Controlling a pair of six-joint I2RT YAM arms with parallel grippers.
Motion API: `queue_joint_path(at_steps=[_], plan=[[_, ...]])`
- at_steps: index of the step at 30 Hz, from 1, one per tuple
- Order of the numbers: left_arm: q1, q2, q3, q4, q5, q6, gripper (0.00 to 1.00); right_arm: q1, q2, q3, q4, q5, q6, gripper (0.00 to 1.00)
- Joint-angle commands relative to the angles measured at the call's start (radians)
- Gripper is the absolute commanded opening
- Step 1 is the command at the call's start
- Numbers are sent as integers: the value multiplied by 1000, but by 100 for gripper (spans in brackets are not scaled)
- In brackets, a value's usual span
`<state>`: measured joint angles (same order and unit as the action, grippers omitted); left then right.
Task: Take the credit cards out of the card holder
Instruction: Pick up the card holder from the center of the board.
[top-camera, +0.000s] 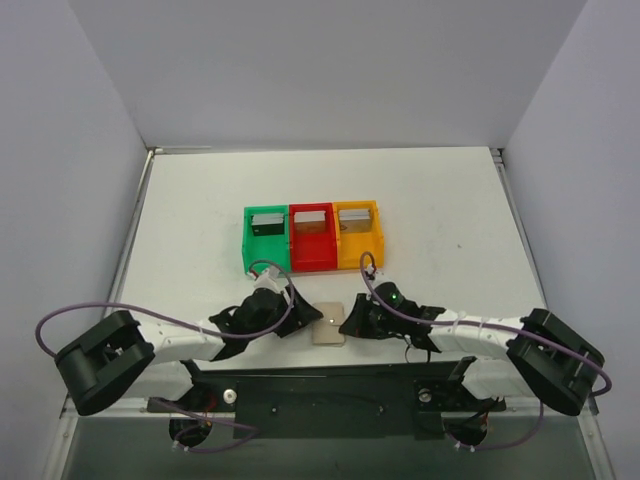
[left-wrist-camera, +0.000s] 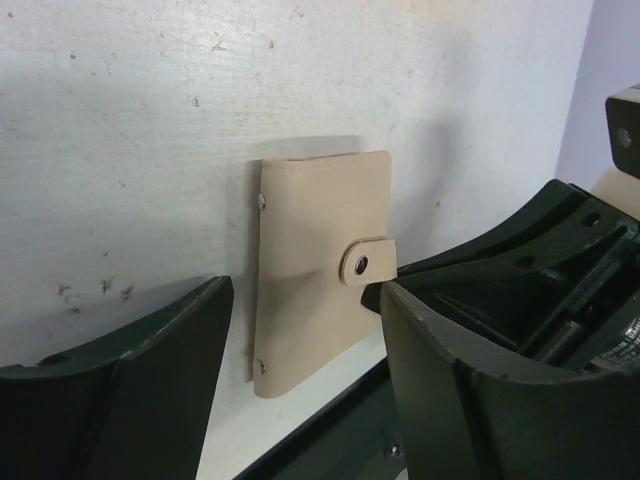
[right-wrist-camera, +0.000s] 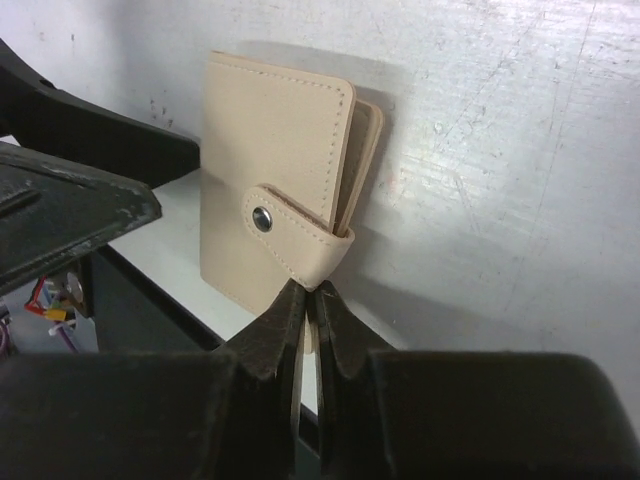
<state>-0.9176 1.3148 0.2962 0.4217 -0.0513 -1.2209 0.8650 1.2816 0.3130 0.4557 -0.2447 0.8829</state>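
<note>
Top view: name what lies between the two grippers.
The card holder lies flat between the left gripper and the right gripper, clearest in the top view.

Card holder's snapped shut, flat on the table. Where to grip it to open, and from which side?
Grip the snap tab at its folded end, coming from the right arm's side. The card holder lies flat, so its covers give little purchase. The tab's loop bulges past the opening edge, which faces the shut right gripper, whose tips sit at it.
</note>
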Motion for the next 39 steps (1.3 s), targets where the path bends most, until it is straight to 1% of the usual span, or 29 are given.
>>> queue_joint_path(at_steps=[1, 2, 5, 12, 15, 16, 18, 21, 27, 28, 31, 33, 35, 36, 37, 38, 39], plan=[[-1, -129, -46, -9, -42, 11, 74, 8, -90, -17, -18, -15, -19, 0], [0, -158, -51, -11, -44, 15, 76, 6, -109, -11, -25, -21, -19, 0], [-1, -186, -63, -14, -39, 23, 77, 3, -131, -3, -26, -27, -21, 0], [0, -151, -98, 51, -1, 4, 77, -6, -163, -14, 38, -50, 16, 0], [0, -141, -91, 23, -4, 3, 77, -21, -159, -12, 14, -48, 14, 0], [0, -128, -85, 13, -4, 3, 77, -27, -154, -9, -21, -39, 2, 0], [0, -102, -71, -1, 1, 9, 77, -34, -136, -21, -31, -38, -9, 0], [0, -52, -48, 20, 27, 12, 76, -35, -99, -35, -48, -21, -10, 0], [-3, 76, -6, 83, 51, 24, 72, -34, -33, -52, -32, -5, -1, 0], [-3, 102, 0, 97, 77, 24, 72, -34, -28, -54, -26, -7, -1, 0], [-4, 164, 17, 132, 97, 27, 70, -37, -4, -58, -3, -18, 5, 0], [-3, 196, 18, 167, 114, 27, 68, -35, 11, -60, 9, -27, 8, 0], [-3, 228, 18, 216, 136, 26, 63, -37, 21, -63, 26, -34, 13, 0], [-4, 233, 15, 251, 146, 24, 55, -40, 22, -68, 29, -34, 14, 0], [-3, 241, 12, 265, 149, 24, 51, -38, 18, -69, 31, -34, 16, 0], [-3, 242, 5, 287, 151, 23, 44, -38, 15, -72, 31, -34, 18, 0], [-3, 236, 1, 293, 149, 23, 40, -40, 12, -72, 29, -33, 14, 0]])
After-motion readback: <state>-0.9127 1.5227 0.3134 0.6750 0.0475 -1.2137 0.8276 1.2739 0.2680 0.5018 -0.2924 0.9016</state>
